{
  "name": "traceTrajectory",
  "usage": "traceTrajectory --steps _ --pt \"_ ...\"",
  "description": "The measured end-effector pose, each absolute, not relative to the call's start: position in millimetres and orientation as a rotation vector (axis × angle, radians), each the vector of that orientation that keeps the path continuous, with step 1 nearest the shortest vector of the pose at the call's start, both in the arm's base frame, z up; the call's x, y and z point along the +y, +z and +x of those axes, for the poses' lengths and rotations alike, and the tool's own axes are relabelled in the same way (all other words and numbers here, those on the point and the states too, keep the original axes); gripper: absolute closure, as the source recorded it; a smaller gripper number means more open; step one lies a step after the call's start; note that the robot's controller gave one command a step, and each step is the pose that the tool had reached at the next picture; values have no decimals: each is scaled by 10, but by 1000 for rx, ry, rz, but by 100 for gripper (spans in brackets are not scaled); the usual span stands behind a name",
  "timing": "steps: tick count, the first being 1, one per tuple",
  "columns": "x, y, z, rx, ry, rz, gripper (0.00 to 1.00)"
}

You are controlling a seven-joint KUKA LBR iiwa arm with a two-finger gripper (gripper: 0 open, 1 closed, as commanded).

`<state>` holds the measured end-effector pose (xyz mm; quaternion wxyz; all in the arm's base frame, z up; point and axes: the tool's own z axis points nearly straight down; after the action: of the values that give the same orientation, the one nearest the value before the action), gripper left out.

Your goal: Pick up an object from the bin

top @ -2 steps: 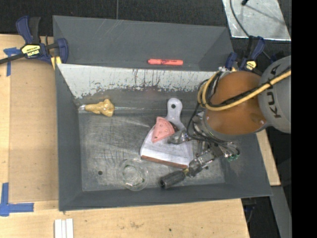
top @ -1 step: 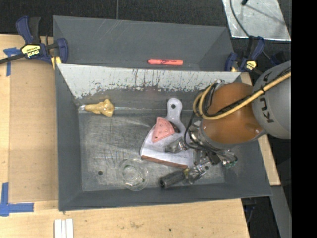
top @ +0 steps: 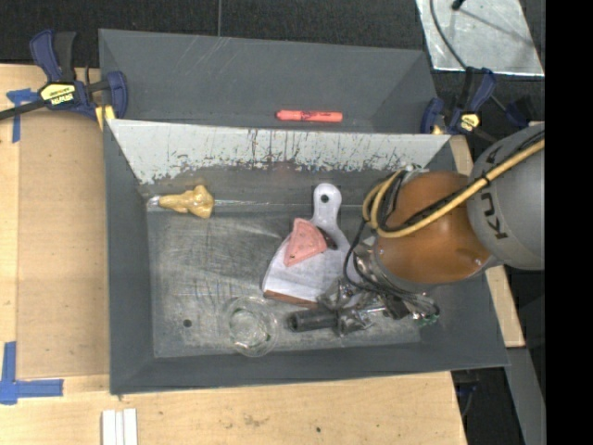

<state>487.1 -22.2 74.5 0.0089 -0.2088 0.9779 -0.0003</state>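
Observation:
My gripper (top: 369, 304) is low in the bin's front right part, under the arm's orange cover. Just left of it a black rod-like thing (top: 310, 322) lies on the floor, its right end at the gripper. Whether that end is gripped I cannot tell. A white flat scraper with a round-holed handle (top: 320, 239) lies just above the gripper's left side, with a pink wedge (top: 303, 244) resting on it. A clear round glass (top: 250, 328) sits left of the black rod near the front wall.
A yellow lumpy toy (top: 190, 200) lies in the back left corner. The left half of the bin floor holds nothing else. The arm and its orange cover hide the bin's right side.

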Motion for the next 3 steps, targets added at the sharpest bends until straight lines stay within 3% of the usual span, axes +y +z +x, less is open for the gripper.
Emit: traceTrajectory --steps 1,2,3 --pt "-222 744 4870 3055 -1 -653 100" --pt "-250 1685 4962 3077 0 -627 100" --pt "-250 1685 4962 3077 0 -627 100"
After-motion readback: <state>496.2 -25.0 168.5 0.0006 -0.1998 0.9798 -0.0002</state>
